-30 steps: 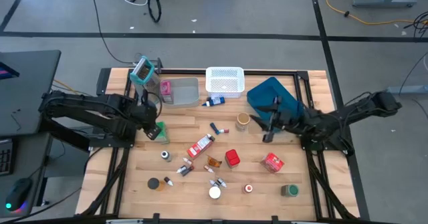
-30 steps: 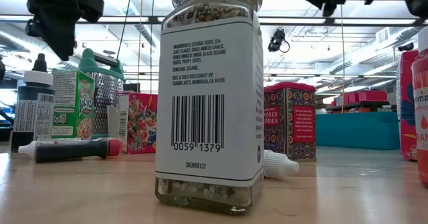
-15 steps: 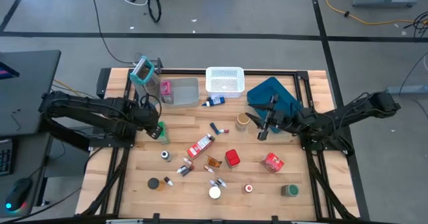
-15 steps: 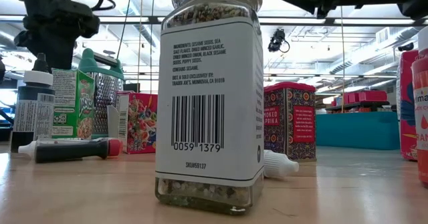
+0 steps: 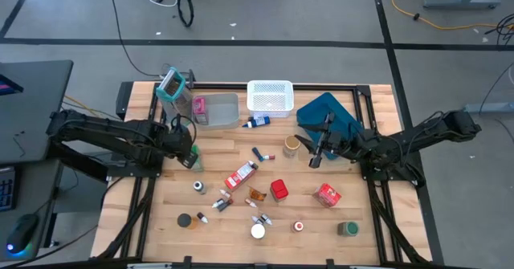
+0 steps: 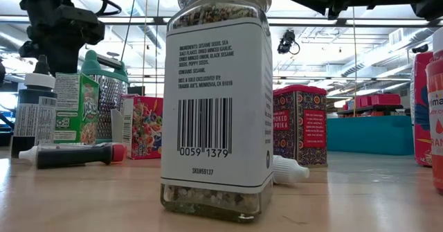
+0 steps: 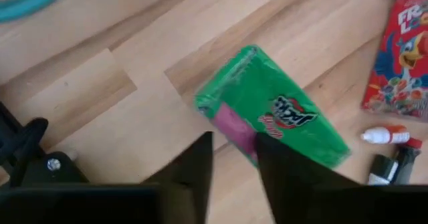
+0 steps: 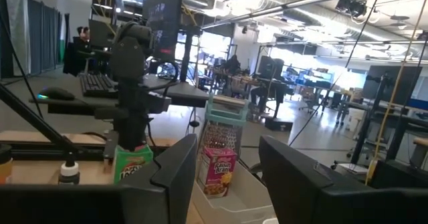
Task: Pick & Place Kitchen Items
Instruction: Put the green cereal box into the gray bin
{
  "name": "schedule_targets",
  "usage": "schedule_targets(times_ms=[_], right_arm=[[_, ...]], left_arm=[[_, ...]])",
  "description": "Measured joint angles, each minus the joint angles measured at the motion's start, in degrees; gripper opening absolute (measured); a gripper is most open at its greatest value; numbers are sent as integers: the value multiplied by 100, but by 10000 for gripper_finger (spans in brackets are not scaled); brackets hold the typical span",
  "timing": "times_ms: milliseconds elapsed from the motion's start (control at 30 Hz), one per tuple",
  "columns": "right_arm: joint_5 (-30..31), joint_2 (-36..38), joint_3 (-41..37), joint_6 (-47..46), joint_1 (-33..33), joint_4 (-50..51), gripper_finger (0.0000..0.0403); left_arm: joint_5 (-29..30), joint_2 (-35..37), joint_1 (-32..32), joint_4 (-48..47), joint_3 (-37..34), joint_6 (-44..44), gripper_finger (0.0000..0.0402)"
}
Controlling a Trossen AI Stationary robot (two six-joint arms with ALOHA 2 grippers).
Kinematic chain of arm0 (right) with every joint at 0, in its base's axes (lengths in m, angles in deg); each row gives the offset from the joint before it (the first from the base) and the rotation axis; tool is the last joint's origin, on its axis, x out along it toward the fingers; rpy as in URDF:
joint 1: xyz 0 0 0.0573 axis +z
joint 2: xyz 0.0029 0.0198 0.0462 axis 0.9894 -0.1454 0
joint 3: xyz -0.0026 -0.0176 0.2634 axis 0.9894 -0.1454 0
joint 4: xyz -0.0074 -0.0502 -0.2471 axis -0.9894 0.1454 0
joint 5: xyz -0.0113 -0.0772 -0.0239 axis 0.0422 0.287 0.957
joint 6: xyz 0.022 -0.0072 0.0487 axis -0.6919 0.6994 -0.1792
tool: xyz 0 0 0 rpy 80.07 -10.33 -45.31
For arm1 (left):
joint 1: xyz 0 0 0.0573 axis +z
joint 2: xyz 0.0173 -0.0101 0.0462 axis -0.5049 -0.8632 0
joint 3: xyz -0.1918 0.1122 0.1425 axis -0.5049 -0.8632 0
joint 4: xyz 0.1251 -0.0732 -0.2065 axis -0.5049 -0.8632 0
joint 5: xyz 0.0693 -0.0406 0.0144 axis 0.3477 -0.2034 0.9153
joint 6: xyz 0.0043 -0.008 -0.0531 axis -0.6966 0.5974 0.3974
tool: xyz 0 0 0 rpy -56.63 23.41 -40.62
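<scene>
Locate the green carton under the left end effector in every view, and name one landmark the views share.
High view: green carton at table's left, beside the left end effector.
Low view: far left, under the dark arm.
Left wrist view: centre, tilted, between the fingers.
Right wrist view: low left, under the left arm.
Shared landmark: the teal-handled grater, missing from the left wrist view.

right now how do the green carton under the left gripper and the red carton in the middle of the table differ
The green carton stands upright with the left gripper at its top; the red carton stands on its edge, diagonal, with no gripper near. Seen from above, the green one shows a small footprint and the red one its long printed side. Both sit on the wooden table.
</scene>
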Motion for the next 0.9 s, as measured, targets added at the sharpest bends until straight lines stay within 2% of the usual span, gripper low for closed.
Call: schedule_targets(times_ms=[100,167,667,767,900], right_arm=[[0,0,2,0,0,0,173],[0,0,0,0,0,-2,173],[0,2,0,-46,0,-6,173],[0,2,0,-46,0,-4,173],[1,2,2,-46,0,-6,173]], left_arm=[[71,-9,2,218,-7,-218,27],[66,-9,2,334,-10,-290,11],[375,14,2,1265,-18,-741,4],[427,16,2,1698,-16,-744,3],[629,42,2,2039,267,-1009,2]])
